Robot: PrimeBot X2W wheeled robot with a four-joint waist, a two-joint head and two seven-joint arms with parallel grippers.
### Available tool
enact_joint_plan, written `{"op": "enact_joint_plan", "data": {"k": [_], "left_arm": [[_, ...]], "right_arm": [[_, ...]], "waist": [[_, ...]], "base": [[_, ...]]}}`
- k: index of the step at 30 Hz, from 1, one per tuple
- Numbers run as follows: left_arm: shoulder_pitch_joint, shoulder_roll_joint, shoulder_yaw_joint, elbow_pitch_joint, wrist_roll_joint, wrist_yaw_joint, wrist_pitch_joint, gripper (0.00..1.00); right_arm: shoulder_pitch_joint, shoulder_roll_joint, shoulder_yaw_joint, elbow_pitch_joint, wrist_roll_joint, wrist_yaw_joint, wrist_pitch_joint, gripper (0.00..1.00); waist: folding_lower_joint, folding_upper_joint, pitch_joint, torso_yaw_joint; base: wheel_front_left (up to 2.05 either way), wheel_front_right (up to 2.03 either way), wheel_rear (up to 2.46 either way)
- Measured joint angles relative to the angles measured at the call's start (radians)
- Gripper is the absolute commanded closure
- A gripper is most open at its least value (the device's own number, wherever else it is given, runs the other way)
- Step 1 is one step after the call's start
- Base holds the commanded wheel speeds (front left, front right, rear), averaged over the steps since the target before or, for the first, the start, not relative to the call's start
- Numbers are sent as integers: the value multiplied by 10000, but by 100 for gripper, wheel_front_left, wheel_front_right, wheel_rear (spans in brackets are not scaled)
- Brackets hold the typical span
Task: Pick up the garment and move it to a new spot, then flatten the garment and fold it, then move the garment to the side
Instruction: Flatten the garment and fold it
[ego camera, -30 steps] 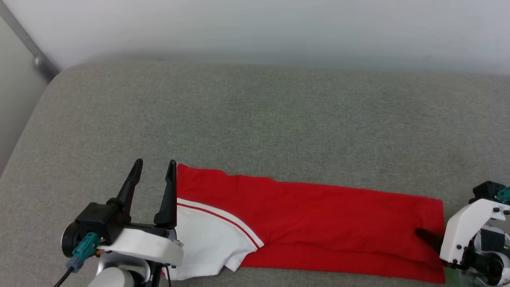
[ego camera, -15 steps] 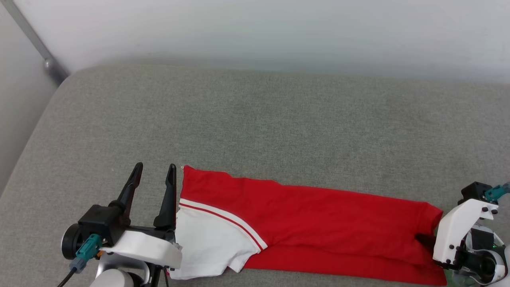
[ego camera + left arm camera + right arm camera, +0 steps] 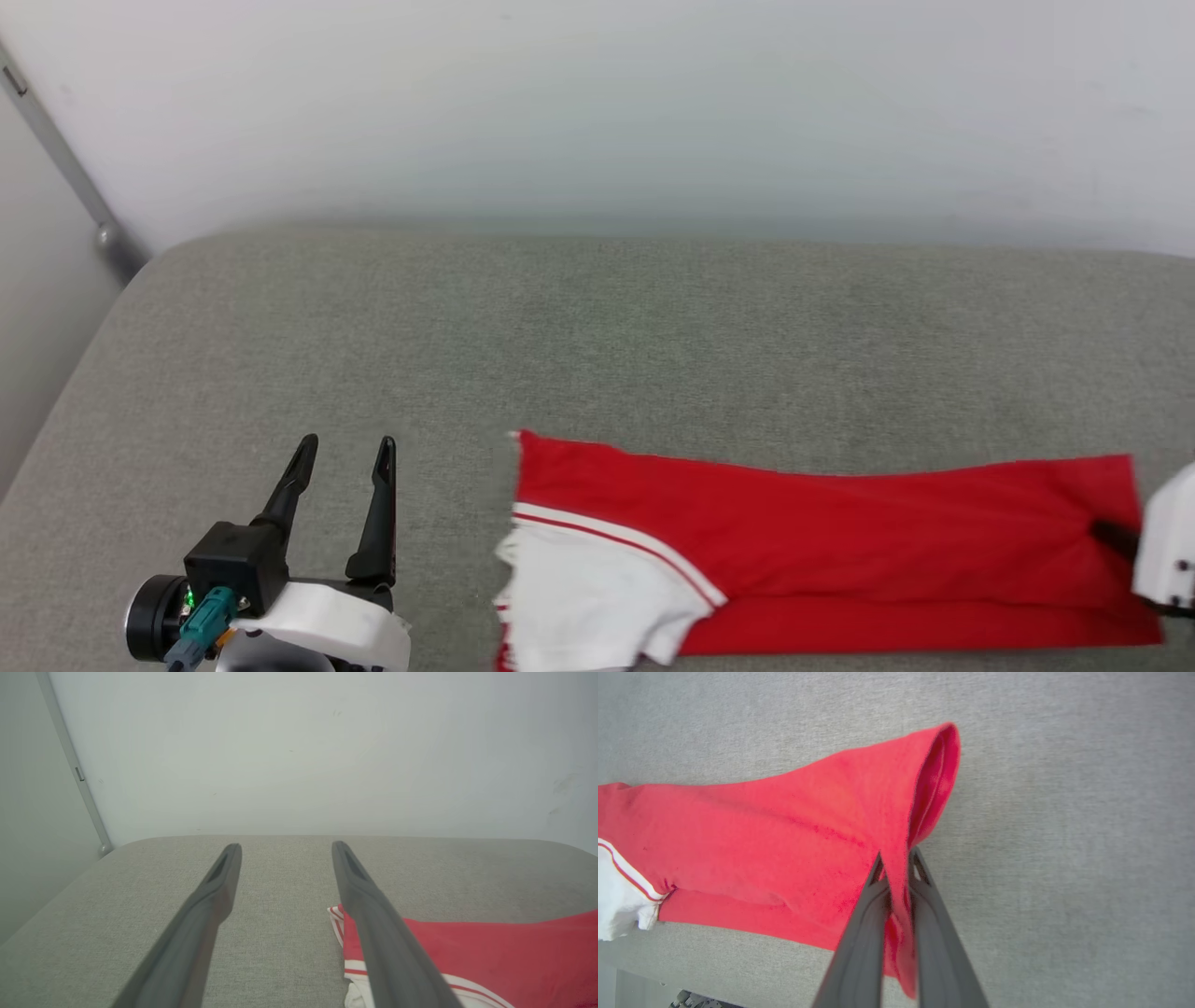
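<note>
Shirt (image 3: 840,551) lies folded into a long red strip along the near edge of the grey cushion (image 3: 597,355). Right gripper (image 3: 896,868) pinches its right end; left gripper (image 3: 344,453) gapes empty just beside it. Folding looks unfinished; moving aside remains.

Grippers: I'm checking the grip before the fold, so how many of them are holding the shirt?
1. The right gripper, at the shirt's red hem end, is pinched shut on the cloth. The left gripper stands open over the grey cushion, beside the sleeve end, holding nothing.
</note>
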Motion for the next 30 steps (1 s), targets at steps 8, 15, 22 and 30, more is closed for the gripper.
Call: {"op": "enact_joint_plan", "data": {"k": [8, 15, 22, 30], "left_arm": [[108, 148, 21, -242, 209, 334, 38, 0], [89, 232, 15, -297, 307, 428, 75, 0], [-70, 169, -148, -305, 278, 368, 148, 0], [-574, 48, -339, -182, 374, 209, 186, 0]], "right_arm": [[-4, 293, -2638, -382, -579, 0, 1022, 100], [-595, 2577, -3329, -468, 754, 0, 2577, 100], [-876, 2826, -1779, 984, 4564, 0, 2568, 100], [-1346, 2851, 2654, 2362, 8032, -2, -8, 100]], "waist": [[0, 0, -12, -331], [0, 0, 141, -388], [-1, 0, 273, -166], [-1, 0, 499, 320]], "base": [[0, 0, 0], [0, 0, 0], [0, 0, 0], [0, 0, 0]]}}
